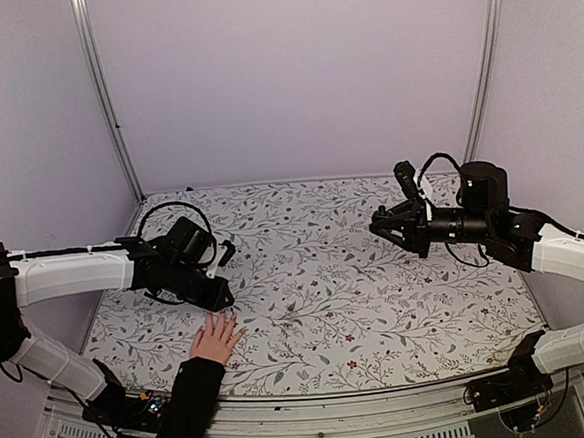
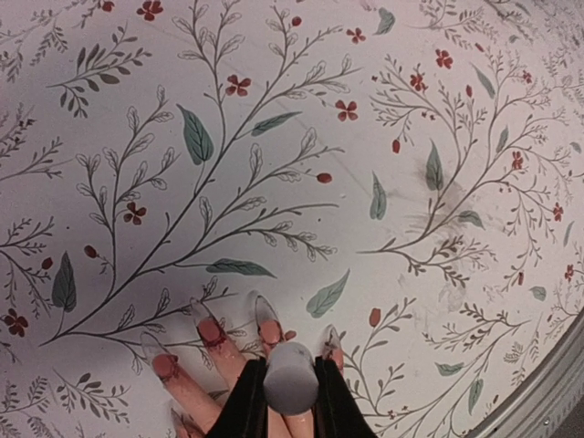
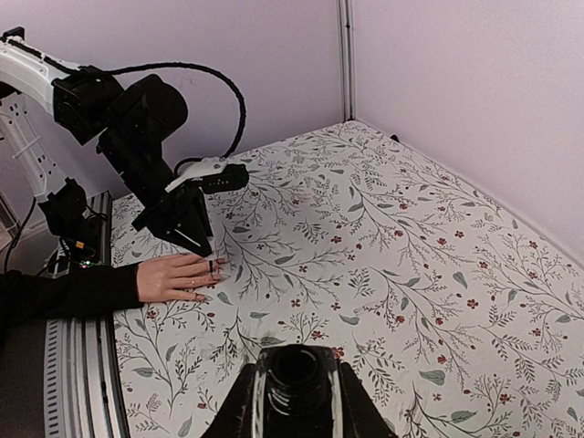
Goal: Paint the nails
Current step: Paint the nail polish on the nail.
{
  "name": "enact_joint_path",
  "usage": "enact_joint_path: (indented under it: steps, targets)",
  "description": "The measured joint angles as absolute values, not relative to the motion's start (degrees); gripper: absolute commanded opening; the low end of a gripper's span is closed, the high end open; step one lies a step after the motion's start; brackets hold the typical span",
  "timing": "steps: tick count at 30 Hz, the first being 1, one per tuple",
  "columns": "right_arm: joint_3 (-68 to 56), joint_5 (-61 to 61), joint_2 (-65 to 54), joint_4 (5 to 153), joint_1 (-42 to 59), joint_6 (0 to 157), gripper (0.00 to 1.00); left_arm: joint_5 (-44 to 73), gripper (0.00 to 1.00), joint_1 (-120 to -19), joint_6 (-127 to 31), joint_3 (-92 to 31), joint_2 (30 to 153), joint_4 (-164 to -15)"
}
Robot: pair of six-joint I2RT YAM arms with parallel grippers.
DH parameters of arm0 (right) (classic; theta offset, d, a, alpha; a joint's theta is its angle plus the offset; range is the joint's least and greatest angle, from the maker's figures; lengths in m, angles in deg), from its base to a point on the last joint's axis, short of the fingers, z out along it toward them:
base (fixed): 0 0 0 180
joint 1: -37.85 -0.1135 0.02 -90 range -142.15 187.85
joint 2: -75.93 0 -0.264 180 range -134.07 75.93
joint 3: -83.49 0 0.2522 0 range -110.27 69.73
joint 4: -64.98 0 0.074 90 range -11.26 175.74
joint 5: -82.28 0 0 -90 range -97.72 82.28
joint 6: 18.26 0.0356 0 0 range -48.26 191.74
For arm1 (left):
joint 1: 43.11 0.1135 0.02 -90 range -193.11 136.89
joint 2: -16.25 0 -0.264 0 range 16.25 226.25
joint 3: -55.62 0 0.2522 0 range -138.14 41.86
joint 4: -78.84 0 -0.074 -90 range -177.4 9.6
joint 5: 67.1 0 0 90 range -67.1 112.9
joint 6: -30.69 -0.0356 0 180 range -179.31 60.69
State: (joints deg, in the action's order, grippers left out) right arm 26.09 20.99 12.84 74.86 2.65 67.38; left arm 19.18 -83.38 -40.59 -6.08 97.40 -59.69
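Left gripper (image 2: 290,365) clenching pale cap (image 2: 290,381) over nails (image 2: 212,330).
Cap is hiding part of a finger; right wrist view alone is clearly showing right gripper (image 3: 295,370) grasping a dark bottle (image 3: 294,388).

No legible txt, labels, brands, nos. or signs were readable in any of the 3 views.
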Motion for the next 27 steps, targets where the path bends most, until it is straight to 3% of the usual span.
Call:
enact_joint_path:
  steps: [27]
  targets:
    - [26.09, 20.88, 12.84, 74.86, 2.65, 67.38, 0.00, 19.96, 0.00, -82.79, -40.61, -6.08, 99.89, -59.71]
